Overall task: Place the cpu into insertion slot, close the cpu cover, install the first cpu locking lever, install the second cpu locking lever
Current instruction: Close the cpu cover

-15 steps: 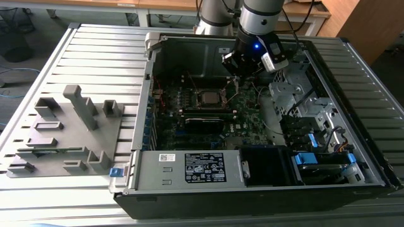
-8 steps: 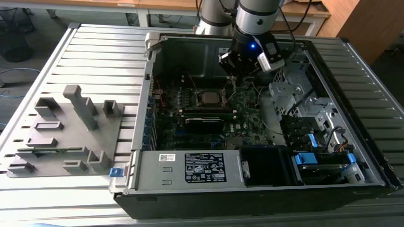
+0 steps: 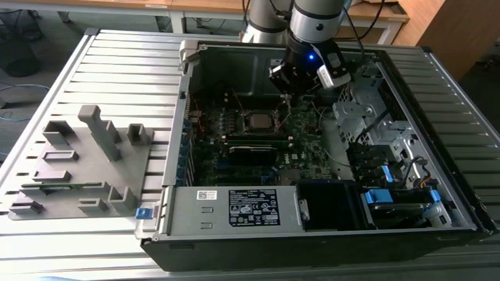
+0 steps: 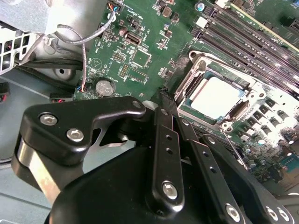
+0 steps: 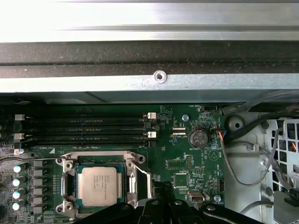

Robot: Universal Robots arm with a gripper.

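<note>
The cpu [image 5: 97, 185] lies flat in the insertion slot [image 5: 68, 208] on the green motherboard, its silver top showing. The cpu cover [image 5: 132, 179] is down around it, framing the chip [image 4: 217, 96]. A thin wire lever [image 4: 233, 148] runs out from one corner of the slot. My gripper [image 4: 164, 94] is shut with nothing between its black fingers. Its tips hover just beside the cover's edge [image 4: 184, 81], on the side toward the coin battery. In the exterior view the gripper [image 3: 289, 99] hangs inside the open case, just behind the cpu [image 3: 260, 121].
Long black memory slots [image 5: 88, 128] run along one side of the socket. A coin battery [image 5: 197, 137] and loose cables [image 5: 233, 158] lie near my fingertips. The case wall [image 5: 149, 60] stands close. A grey fixture [image 3: 86, 164] sits on the table at the exterior view's left.
</note>
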